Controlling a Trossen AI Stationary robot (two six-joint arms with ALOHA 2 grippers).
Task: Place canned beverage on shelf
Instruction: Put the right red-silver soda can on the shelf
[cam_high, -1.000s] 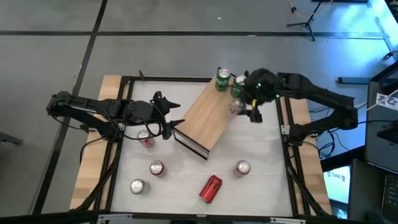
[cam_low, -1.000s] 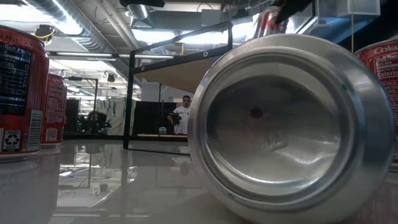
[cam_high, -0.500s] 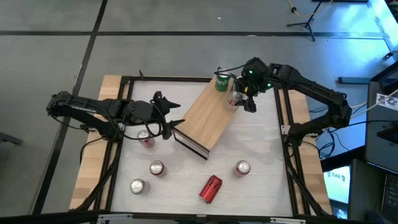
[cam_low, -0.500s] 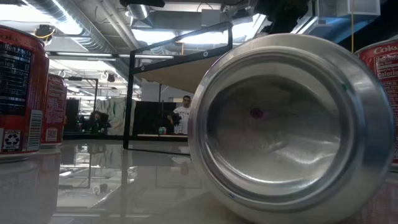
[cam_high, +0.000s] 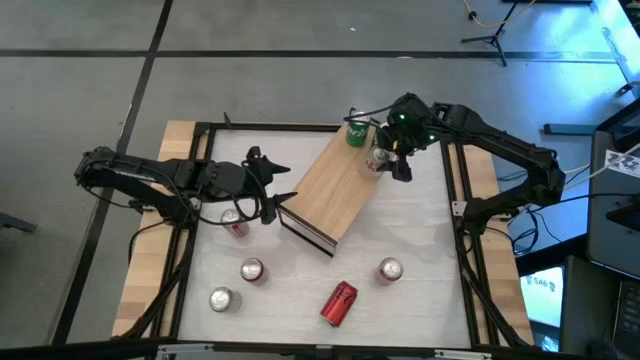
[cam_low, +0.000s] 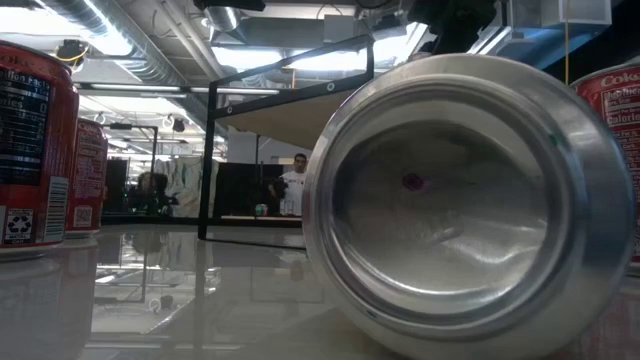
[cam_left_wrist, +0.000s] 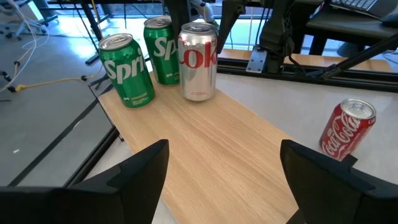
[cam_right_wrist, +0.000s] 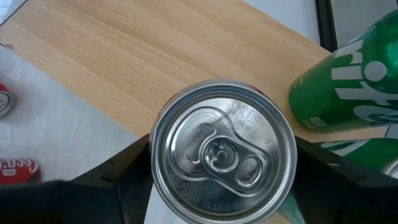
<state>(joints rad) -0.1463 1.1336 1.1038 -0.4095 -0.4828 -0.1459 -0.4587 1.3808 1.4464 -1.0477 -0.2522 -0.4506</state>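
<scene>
Glossy white tabletop (cam_high: 420, 235), light-grained wooden shelf (cam_high: 335, 185).
My right gripper (cam_high: 384, 160) clasps the smooth silver can (cam_right_wrist: 222, 152); my left gripper (cam_high: 270, 185) idles, jaws parted.

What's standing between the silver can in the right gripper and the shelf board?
Nothing visible. The right gripper holds the silver can upright on the shelf, at its far end beside two green cans. Its fingers flank the can.
</scene>
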